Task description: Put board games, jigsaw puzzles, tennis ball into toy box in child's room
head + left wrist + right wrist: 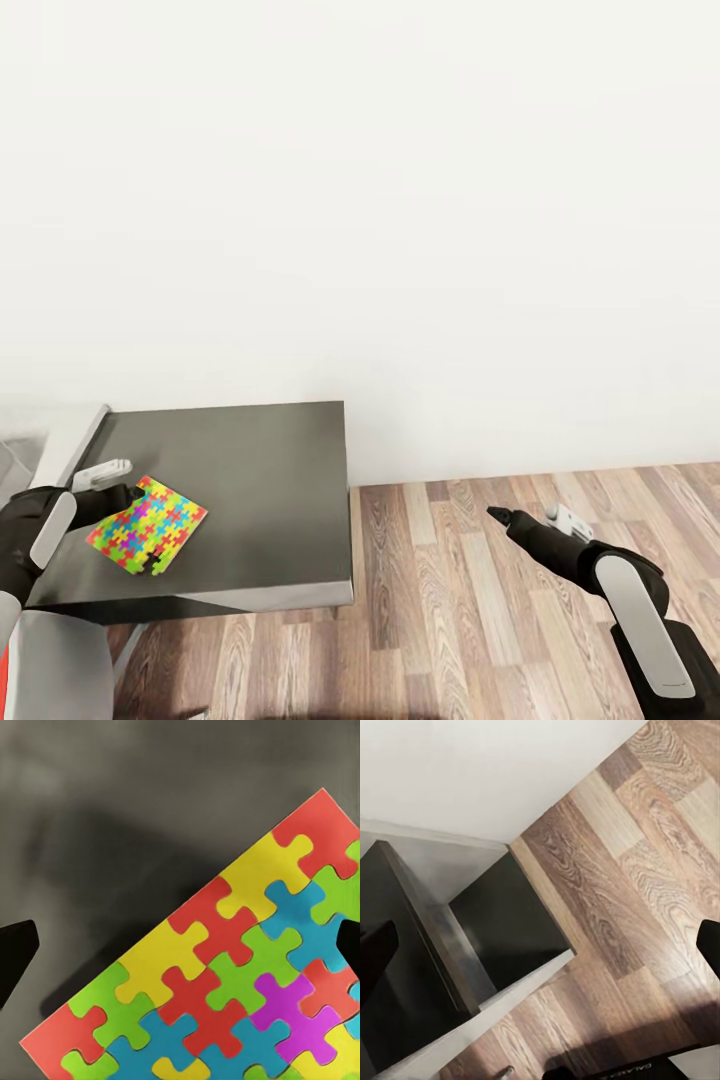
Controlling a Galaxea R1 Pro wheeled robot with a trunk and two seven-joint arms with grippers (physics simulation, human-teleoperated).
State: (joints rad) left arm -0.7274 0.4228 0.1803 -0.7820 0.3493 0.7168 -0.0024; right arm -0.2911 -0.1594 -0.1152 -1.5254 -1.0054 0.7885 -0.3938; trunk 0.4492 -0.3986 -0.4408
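Above the dark cabinet (250,500), 1 jigsaw puzzle (148,525) was gripped by the left tool (125,490) for carrying; the right tool (497,514) hung wide, unladen.

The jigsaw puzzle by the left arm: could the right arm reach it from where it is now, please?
Probably not. The right end effector hangs over the wood floor, past the dark cabinet, while the jigsaw puzzle sits at the left end effector on the far side.
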